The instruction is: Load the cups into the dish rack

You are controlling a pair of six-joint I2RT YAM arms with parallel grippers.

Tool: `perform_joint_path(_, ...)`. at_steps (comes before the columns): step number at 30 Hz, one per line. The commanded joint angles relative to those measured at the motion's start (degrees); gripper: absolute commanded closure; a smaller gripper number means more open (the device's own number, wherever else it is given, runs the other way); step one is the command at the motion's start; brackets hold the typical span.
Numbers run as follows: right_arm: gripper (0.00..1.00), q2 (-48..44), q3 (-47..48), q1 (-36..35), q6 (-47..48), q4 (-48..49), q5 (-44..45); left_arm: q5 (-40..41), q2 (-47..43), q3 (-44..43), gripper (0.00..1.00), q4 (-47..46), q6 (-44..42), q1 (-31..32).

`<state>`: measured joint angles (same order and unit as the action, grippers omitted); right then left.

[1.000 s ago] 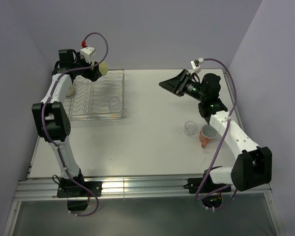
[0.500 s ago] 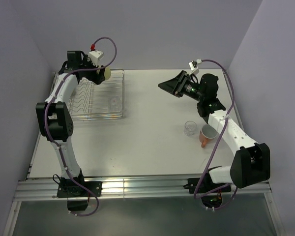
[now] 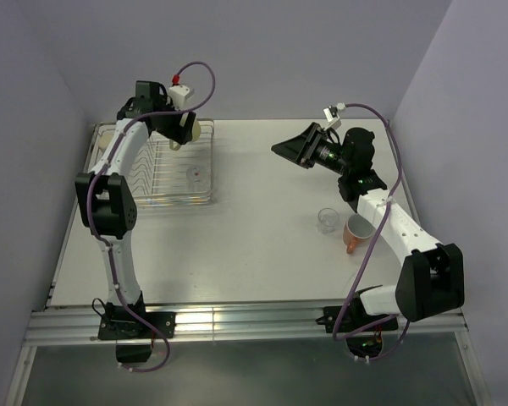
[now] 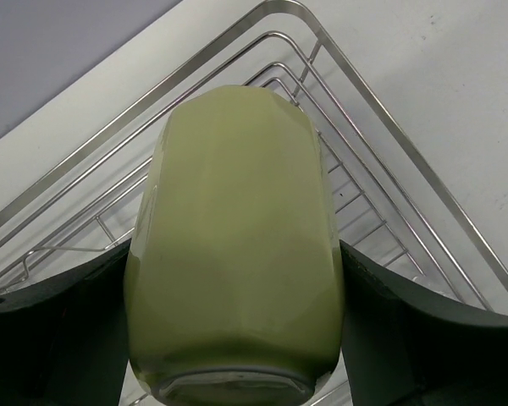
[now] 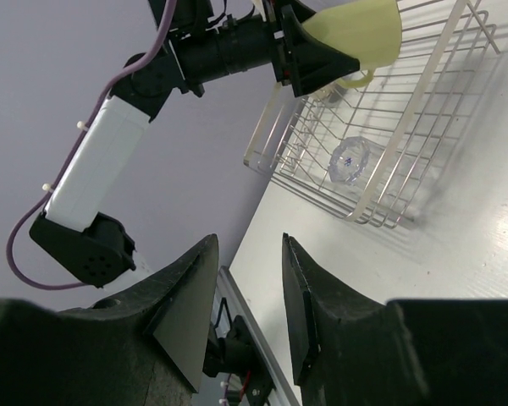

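Left fingers: the two dark fingers are spreading wide and pinching the pale yellow-green mug by its faceted sides, one finger on each flank.
Left gripper: the left gripper is hanging over the far right corner of the dish rack, carrying the mug up in the air.
Mug's lie: from the right wrist view its handle is pointing down toward the rack wires; from the left wrist view the rack's corner is showing behind it.
Left arm: it is reaching up and over the rack from the near left edge of the table.
Right fingers: the right gripper is standing with its fingers partly apart and nothing between them.
Right gripper's place: it is hovering above the far right part of the table, well apart from the rack and facing toward it.
In the rack: one clear glass is sitting among the wires near the right side of the rack.
On the table: a second clear glass is standing upright on the right side, below the right arm.
Beside it: an orange-salmon mug with a white inside is sitting just to the right of that glass, upright; I cannot tell whether the two are touching.
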<state>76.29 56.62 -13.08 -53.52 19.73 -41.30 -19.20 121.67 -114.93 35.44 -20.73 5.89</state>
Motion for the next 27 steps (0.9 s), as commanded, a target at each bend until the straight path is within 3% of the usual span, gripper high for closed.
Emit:
perform_joint_path(1,0.57,-0.2,-0.7,-0.1,0.6,2.2,-0.6,3.7,-1.3,-5.2,1.0,1.3,0.3,1.8)
perform_joint_path(10,0.57,-0.1,-0.6,-0.1,0.7,1.8,-0.8,9.1,-0.6,-5.7,1.0,6.7,-1.2,5.1)
perform_joint_path(27,0.57,0.4,0.0,-0.2,1.4,0.6,-1.1,12.2,-0.7,-1.7,1.0,10.4,-3.7,7.6)
